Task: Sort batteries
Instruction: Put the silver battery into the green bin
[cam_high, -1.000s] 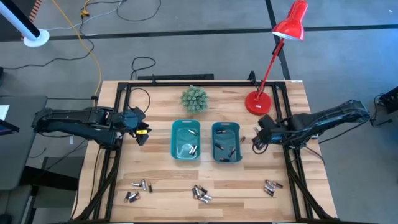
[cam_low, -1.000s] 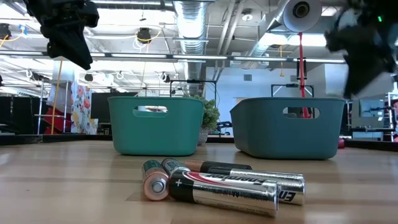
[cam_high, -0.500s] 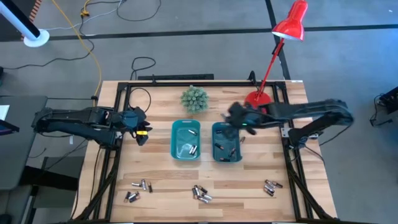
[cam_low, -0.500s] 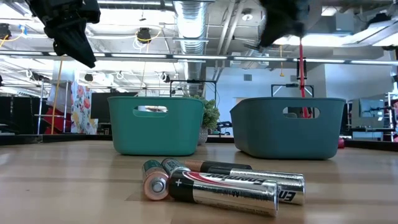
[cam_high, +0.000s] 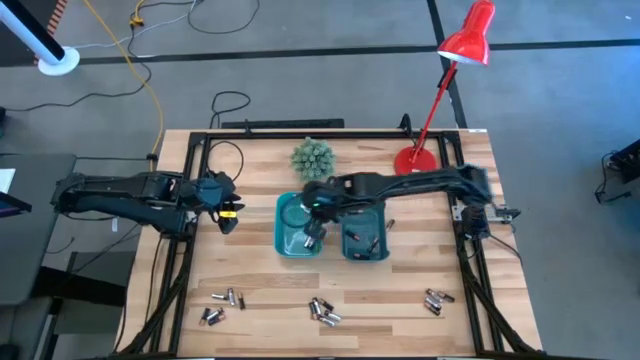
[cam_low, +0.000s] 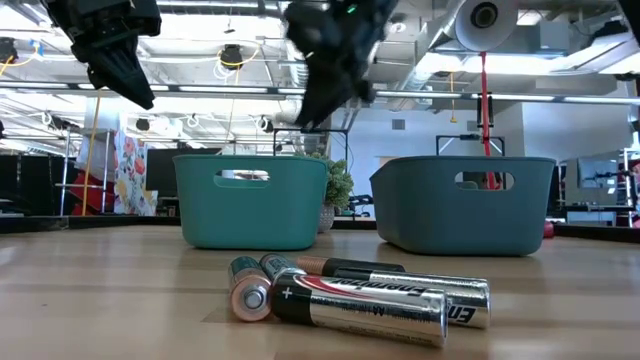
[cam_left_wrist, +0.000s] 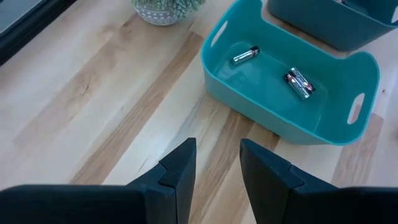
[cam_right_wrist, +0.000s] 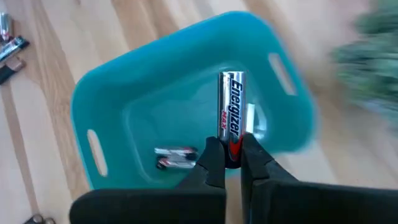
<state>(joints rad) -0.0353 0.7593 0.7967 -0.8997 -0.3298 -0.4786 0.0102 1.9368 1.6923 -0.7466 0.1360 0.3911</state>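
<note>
My right gripper (cam_high: 312, 216) hangs over the left teal bin (cam_high: 283, 228), shut on a silver and dark battery (cam_right_wrist: 231, 118). It also shows high up in the low view (cam_low: 322, 92). The left bin holds a few batteries (cam_left_wrist: 299, 83); the right teal bin (cam_high: 345, 232) holds several. Loose batteries lie on the table in three clusters near the front edge: left (cam_high: 222, 297), middle (cam_high: 322, 311) and right (cam_high: 433, 300). My left gripper (cam_high: 229, 216) is open and empty, above the table left of the left bin. My right gripper pinches the battery's near end (cam_right_wrist: 231, 148) between its two fingers (cam_right_wrist: 211, 160). The battery lies along the fingers and sticks out past their tips. It is lifted clear, above the inside of the left bin (cam_right_wrist: 99, 99).
A red desk lamp (cam_high: 421, 160) stands at the far right and a small green plant (cam_high: 312, 158) at the far middle, behind the bins. Black frame rails (cam_high: 185, 250) run along the table's left and right sides. Bare wood lies between the bins and the loose batteries.
My right gripper has swung toward the table's left edge, from beside the right bin's right side, across that bin, to above the left bin. My left gripper has kept still.
</note>
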